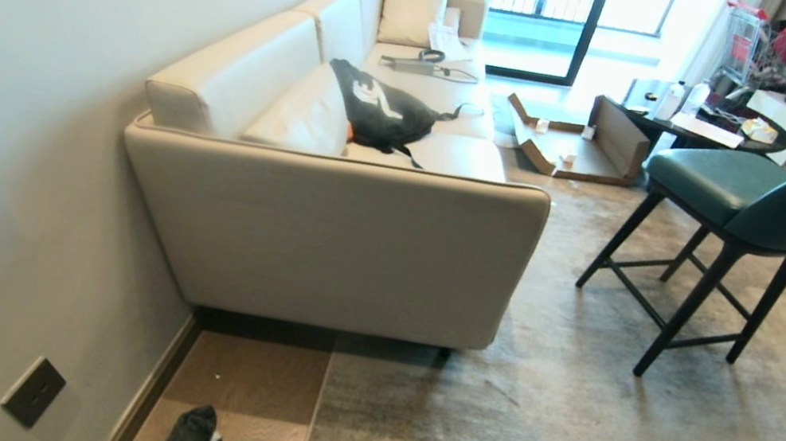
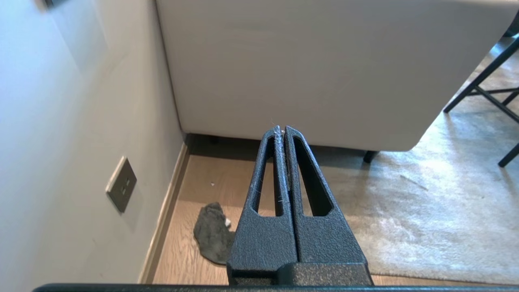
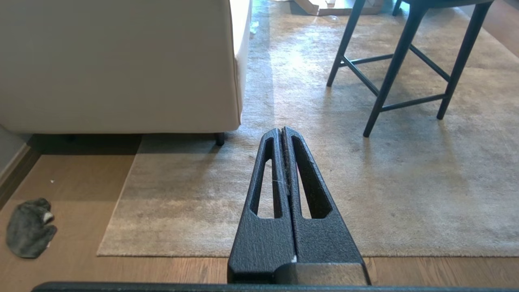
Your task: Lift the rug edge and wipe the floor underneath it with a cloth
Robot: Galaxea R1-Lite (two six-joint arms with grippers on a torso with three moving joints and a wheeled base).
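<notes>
I see the cloth (image 3: 29,228) crumpled on the floor (image 3: 73,178), between the wall and the rug edge (image 3: 117,205), just in front of the sofa (image 1: 325,241). The rug lies flat, its left edge running under the sofa's end. My left gripper (image 2: 282,130) hangs above the floor before the sofa, fingers pressed together and empty; my right gripper (image 3: 282,130) hangs over the rug, likewise closed on nothing.

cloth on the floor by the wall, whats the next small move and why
Probably open the left gripper and lower it toward the cloth. The cloth lies loose on the floor between the wall and the rug edge, which lies flat; both grippers are shut and empty.
</notes>
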